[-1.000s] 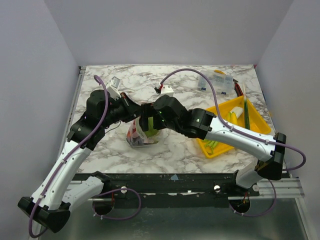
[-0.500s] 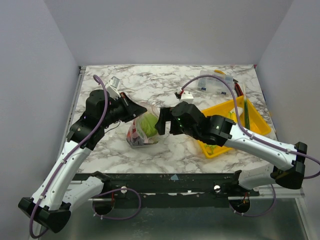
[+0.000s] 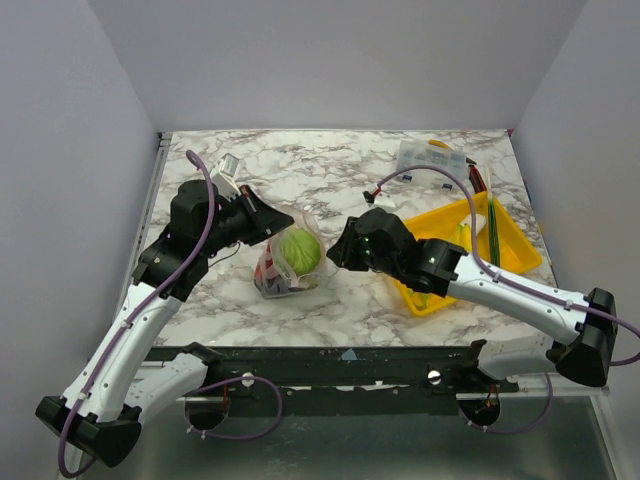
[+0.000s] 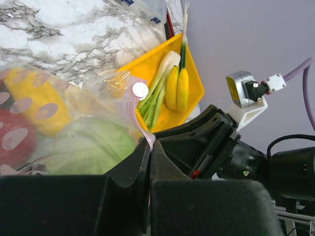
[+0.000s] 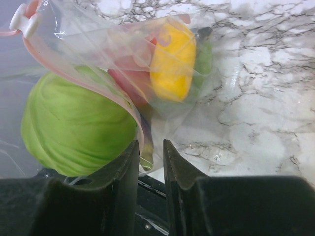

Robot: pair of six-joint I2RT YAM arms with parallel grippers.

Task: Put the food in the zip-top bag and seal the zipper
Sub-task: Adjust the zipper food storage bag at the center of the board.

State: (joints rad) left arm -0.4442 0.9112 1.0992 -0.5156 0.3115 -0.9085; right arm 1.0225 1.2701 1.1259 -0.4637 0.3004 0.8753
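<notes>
The clear zip-top bag lies on the marble with its mouth held up and facing right. My left gripper is shut on the pink zipper at the rim. The round green food sits in the bag's mouth, and a yellow piece and a red one lie deeper inside. My right gripper hangs just right of the mouth, jaws a narrow gap apart and holding nothing. The zipper's white slider shows at the rim's far end.
A yellow tray at the right holds green onions and yellow pieces. A rigid clear compartment box stands behind it at the back right. The right arm stretches across the tray's near side.
My right gripper has pulled back to the right from the bag's mouth and its jaws have narrowed, leaving the green food in the bag. The left gripper has kept its hold.
</notes>
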